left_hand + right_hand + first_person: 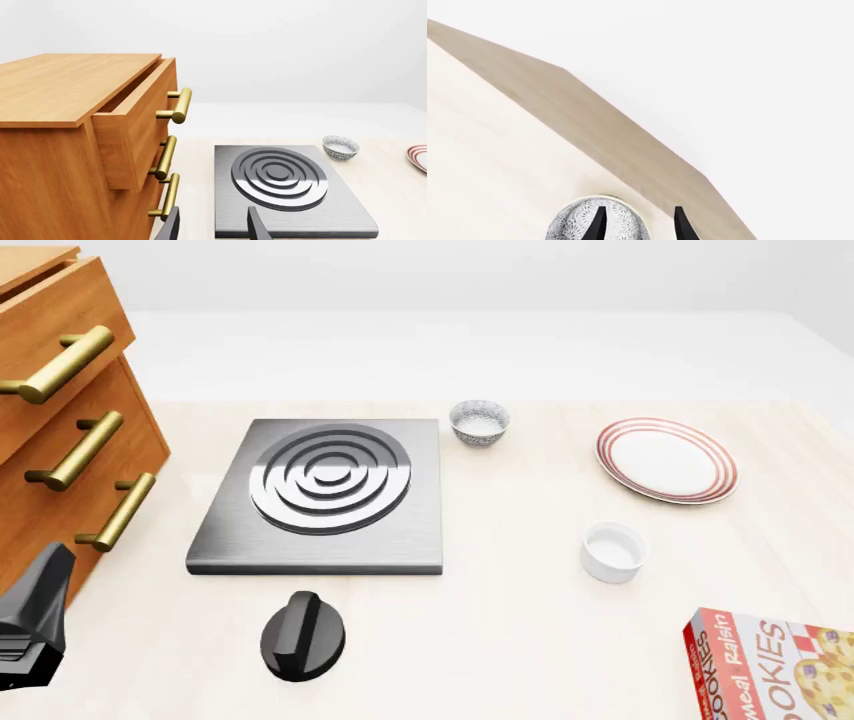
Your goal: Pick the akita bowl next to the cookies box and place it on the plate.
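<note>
While unseen in front view, the right end effector [637, 225] is above and to one side of an akita bowl [577, 220], fingers parted.

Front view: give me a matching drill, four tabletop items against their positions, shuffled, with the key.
Items:
1. speckled bowl
2. plate
3. white cup
4. cookies box

Places:
A. cut off by the frame's bottom right corner
B. just past the stove plate's far right corner
C. right side of the table, far of the white cup
D. between the plate and the cookies box

Pairs: 1-B, 2-C, 3-D, 4-A
</note>
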You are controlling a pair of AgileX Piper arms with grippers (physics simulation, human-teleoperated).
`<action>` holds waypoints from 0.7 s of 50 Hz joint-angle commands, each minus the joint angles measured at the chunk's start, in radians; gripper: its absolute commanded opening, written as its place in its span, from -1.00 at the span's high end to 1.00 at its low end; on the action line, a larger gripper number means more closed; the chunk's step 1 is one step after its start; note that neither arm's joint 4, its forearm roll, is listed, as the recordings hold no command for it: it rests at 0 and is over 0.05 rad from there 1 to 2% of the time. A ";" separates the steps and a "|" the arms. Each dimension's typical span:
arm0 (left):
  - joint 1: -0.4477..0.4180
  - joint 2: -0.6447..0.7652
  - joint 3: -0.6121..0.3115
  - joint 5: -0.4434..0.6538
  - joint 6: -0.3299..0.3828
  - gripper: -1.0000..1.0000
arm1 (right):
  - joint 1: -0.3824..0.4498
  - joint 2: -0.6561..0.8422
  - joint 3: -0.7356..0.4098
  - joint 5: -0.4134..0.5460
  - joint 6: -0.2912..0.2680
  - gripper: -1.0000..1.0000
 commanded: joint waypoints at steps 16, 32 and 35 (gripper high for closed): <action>0.000 0.000 0.000 0.000 0.000 -1.00 | 0.036 0.021 0.072 -0.089 0.000 1.00; 0.000 0.000 0.000 0.000 0.000 -1.00 | 0.042 0.003 0.076 -0.075 0.005 1.00; 0.000 0.000 0.000 0.000 0.000 -1.00 | 0.041 -0.006 0.083 -0.074 0.006 1.00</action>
